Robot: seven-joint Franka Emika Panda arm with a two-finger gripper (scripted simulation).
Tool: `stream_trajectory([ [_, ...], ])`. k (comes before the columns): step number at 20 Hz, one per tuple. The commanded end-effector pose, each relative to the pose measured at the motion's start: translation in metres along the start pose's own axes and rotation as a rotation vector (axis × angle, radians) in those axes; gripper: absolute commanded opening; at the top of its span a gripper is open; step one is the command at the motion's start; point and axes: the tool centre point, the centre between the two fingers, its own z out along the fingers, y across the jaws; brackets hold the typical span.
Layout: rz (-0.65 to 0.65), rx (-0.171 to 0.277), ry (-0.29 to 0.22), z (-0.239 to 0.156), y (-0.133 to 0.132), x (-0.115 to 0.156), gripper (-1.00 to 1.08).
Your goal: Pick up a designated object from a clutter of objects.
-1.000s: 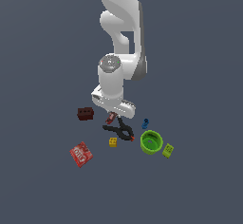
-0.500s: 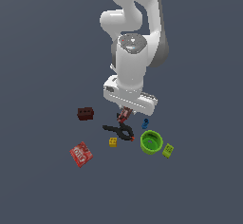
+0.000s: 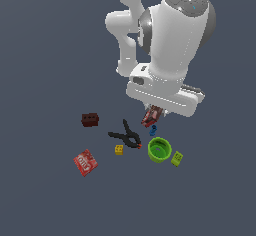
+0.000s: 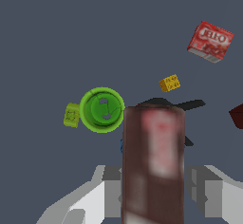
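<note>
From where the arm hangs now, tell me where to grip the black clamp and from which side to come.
Take the black clamp across its narrow middle, where the two handles meet, coming straight down from above: it lies flat and its arms splay wide. The gripper already holds the dark red box, so that would have to go first.

Even, shadowless simulator light; wrist close-up blurred.

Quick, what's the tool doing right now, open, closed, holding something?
Tool: closed on the dark red box, which stands between its fingers above the clutter.
</note>
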Motion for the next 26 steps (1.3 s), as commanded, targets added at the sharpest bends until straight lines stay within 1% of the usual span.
stream_trajectory([
  [1, 0.001, -0.001, -0.001, -0.019, -0.016, 0.001, -1.0],
  [13, 0.001, 0.0, -0.002, -0.088, -0.08, 0.009, -1.0],
  [26, 0.001, 0.001, -0.003, -0.141, -0.129, 0.017, -1.0],
])
